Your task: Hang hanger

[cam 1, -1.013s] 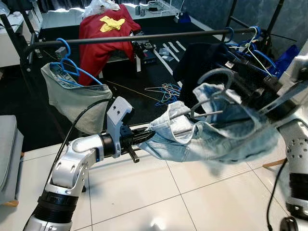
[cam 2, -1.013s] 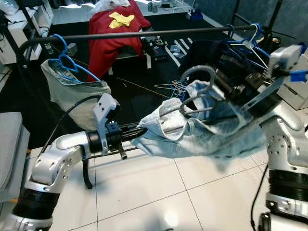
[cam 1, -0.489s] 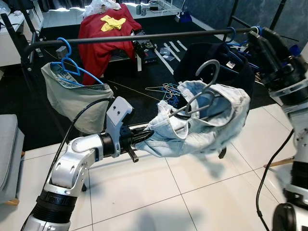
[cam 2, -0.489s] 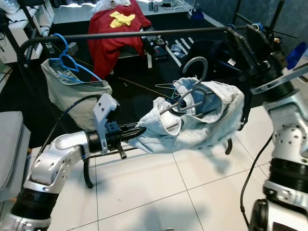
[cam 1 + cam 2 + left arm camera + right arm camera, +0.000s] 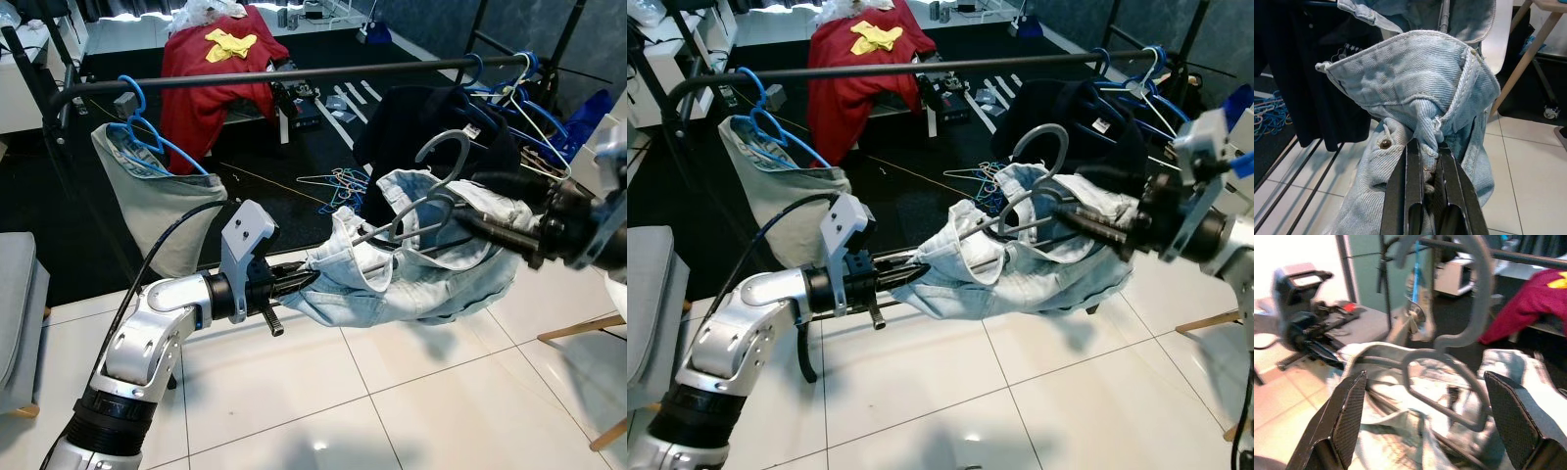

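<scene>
A grey hanger carries a light blue denim garment in front of the black clothes rail, with its hook below the rail. My left gripper is shut on the garment's left edge; in the left wrist view the fingers pinch a fold of denim. My right gripper reaches in from the right at the hanger's shoulder. In the right wrist view its fingers stand wide open with the hanger between and ahead of them.
On the rail a blue hanger with a grey-green garment hangs at the left, and a dark garment and several hangers at the right. A red garment lies behind. Loose hangers lie on the floor. A wooden leg stands right.
Half a second ago my right gripper was raised up by the rail's right end; it has come down and now sits open at the hanger. The left gripper keeps its hold.
</scene>
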Available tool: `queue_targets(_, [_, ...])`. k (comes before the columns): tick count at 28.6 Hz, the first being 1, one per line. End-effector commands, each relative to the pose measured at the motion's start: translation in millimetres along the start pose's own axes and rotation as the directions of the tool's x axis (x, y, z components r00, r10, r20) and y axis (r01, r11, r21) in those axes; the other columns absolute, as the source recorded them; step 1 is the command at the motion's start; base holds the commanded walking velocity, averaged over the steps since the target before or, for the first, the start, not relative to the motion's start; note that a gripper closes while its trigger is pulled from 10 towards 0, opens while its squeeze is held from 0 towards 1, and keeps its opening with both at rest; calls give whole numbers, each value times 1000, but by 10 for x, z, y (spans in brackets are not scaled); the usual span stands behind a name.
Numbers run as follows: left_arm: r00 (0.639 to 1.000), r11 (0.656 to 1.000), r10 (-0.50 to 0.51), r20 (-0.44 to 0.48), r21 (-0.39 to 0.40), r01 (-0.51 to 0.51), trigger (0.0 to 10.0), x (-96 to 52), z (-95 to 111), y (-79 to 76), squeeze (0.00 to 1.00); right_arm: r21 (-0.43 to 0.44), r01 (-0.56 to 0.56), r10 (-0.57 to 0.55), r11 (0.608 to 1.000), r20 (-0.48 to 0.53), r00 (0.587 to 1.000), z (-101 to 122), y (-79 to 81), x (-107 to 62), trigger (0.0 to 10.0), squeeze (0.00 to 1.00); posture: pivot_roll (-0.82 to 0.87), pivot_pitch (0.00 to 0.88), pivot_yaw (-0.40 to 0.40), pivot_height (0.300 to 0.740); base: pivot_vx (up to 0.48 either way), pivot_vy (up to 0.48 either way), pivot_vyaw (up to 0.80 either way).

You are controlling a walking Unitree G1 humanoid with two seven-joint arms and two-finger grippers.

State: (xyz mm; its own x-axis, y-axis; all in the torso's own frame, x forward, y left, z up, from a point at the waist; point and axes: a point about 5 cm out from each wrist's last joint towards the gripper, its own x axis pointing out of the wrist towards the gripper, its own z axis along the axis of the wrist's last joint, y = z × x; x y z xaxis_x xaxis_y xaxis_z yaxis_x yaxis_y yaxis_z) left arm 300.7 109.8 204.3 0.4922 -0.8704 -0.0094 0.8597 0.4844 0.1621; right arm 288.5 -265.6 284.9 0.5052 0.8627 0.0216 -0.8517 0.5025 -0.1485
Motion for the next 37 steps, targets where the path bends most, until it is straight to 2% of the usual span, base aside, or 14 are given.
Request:
queue_targets(1, [998,999,-39,50,31,37,0,-2,80,-59,0,2,-36,36,999,-2,999,23,24,-1,10000,0,-216,124,5,740,0,0,0])
queue_targets(2, [996,997,-63,58,37,61,0,13,91,-96,0,6,-83,83,997,7,997,24,42,17,10000,0,-217,122,4,740,0,0,0])
queue_targets(6, [992,994,-103,69,48,100,0,42,105,-156,0,4,-145,145,989,9,989,-8,31,79,10000,0,-215,120,1,740,0,0,0])
queue_targets(11, [984,987,-156,86,56,152,0,50,122,-218,0,-13,-153,154,988,5,988,-37,-34,164,10000,0,-209,119,-6,740,0,0,0])
queue_targets(17, [973,978,-207,101,59,202,0,52,149,-274,0,26,-189,190,982,-6,982,-128,-78,313,10000,0,-200,132,-14,740,0,0,0])
queue_targets(20, [972,977,-210,104,60,205,0,52,154,-277,0,32,-203,203,979,-7,979,-135,-71,327,10000,0,-199,133,-15,740,0,0,0])
queue_targets(21, [974,979,-201,103,63,195,0,48,158,-263,0,44,-221,222,974,-14,975,-135,-54,330,7686,0,-197,134,-16,740,0,0,0])
queue_targets(23, [977,981,-187,101,66,181,0,43,159,-242,0,58,-240,242,969,-37,969,-140,-29,309,7529,0,-196,137,-17,740,0,0,0])
queue_targets(25, [979,983,-179,100,68,173,0,39,159,-227,0,67,-254,257,965,-55,965,-145,-19,293,7961,0,-196,137,-17,740,0,0,0])
queue_targets(26, [981,985,-165,100,70,158,0,33,159,-207,0,74,-260,265,963,-68,962,-143,-7,263,8627,0,-198,140,-17,740,0,0,0])
queue_targets(27, [981,985,-165,100,70,158,0,33,159,-207,0,74,-260,265,963,-68,962,-143,-7,263,8627,0,-198,140,-17,740,0,0,0])
queue_targets(28, [983,987,-152,101,73,145,0,32,160,-188,0,80,-261,267,962,-77,961,-129,-3,215,9176,0,-200,141,-16,740,0,0,0])
queue_targets(32, [985,989,-136,107,76,128,0,38,168,-162,0,97,-254,262,962,-89,961,-81,13,105,10000,0,-206,142,-10,740,0,0,0])
queue_targets(37, [984,990,-128,123,70,120,0,61,181,-148,0,136,-244,261,960,-126,957,-57,46,-46,10000,0,-210,144,-7,740,0,0,0])
